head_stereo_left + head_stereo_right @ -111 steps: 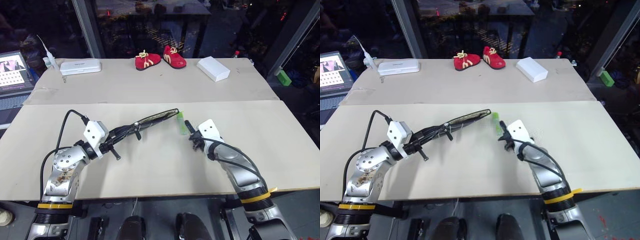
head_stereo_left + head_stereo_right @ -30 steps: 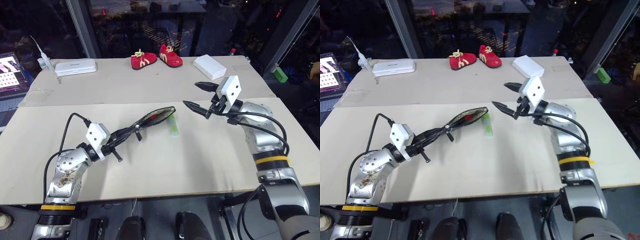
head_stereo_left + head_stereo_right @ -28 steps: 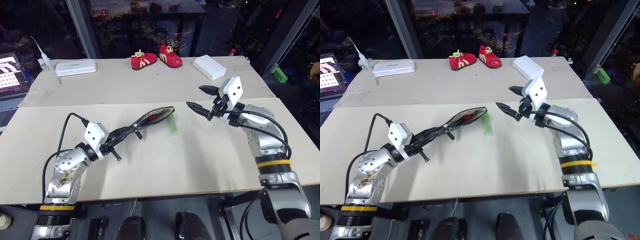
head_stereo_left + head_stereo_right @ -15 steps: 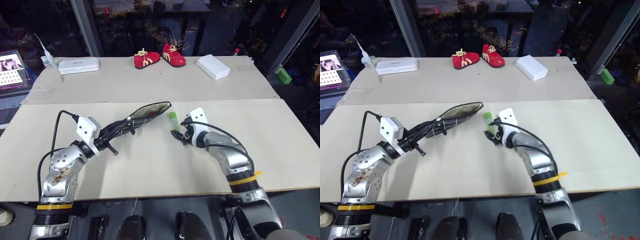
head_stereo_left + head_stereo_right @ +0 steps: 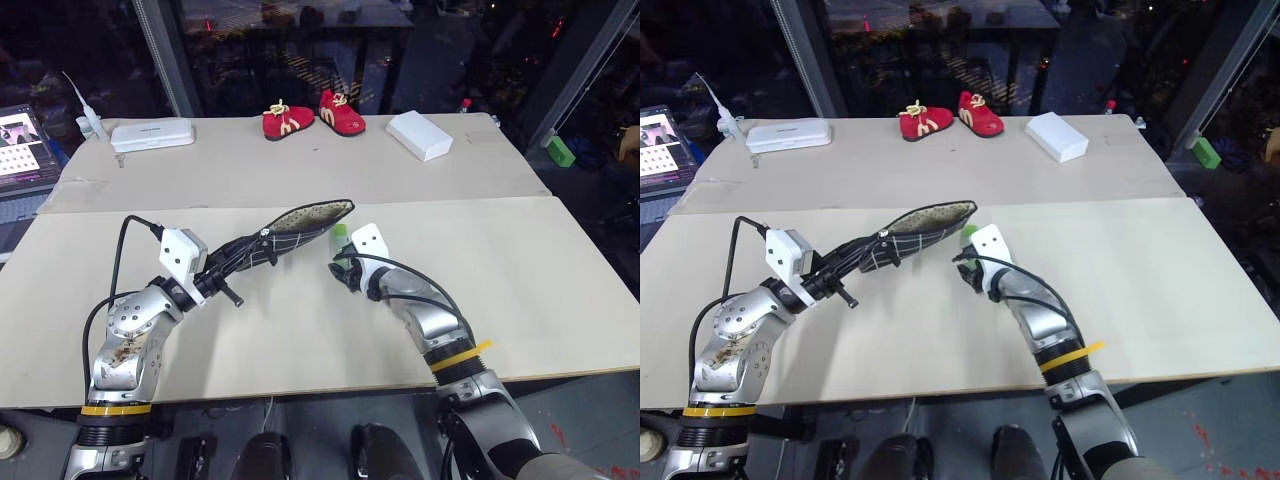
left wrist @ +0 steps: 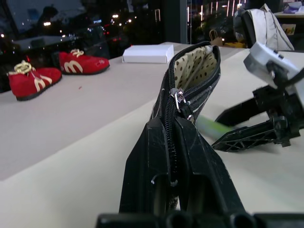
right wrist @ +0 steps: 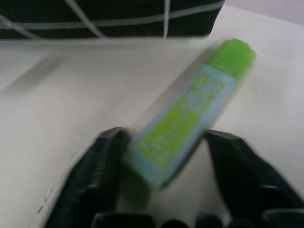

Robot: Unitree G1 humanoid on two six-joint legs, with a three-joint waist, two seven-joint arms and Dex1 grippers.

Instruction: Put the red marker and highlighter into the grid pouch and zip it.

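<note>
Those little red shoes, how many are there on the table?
2. Both sit side by side at the table's far edge: one red shoe on the left, the other red shoe right beside it. None seem hidden.

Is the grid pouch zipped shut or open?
Open: the grid pouch gapes at its top, showing dotted pale lining; the zipper pull sits partway down.

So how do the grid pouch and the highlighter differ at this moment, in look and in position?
The grid pouch is black fabric with white lines; the highlighter is a light-green stick. The pouch is held up off the table, unzipped, by the shut left gripper; the highlighter lies on the table between the fingers of the right gripper, which have not closed on it. Both are near the table's middle.
</note>
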